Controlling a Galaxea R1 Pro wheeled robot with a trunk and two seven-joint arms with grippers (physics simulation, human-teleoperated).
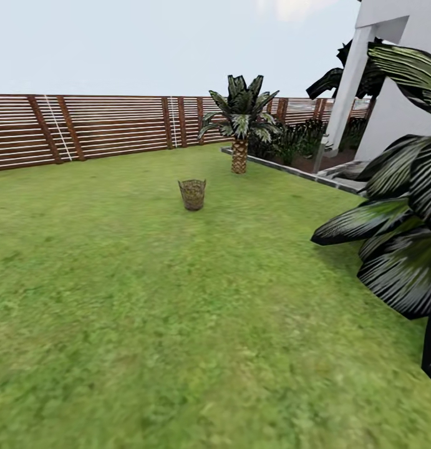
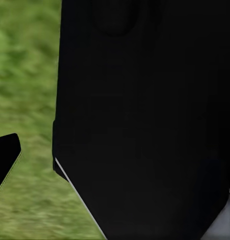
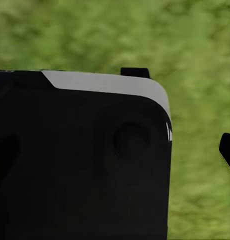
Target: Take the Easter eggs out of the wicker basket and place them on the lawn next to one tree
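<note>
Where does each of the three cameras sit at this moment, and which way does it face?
Head view: on the robot's head, facing forward and down across the lawn to the wicker basket, a palm and the fence.
Left wrist view: on the left arm, facing down at grass past a dark body panel.
Right wrist view: on the right arm, facing down at grass past a dark panel with a pale edge.
Shared: both wrist views show grass and black robot bodywork.
</note>
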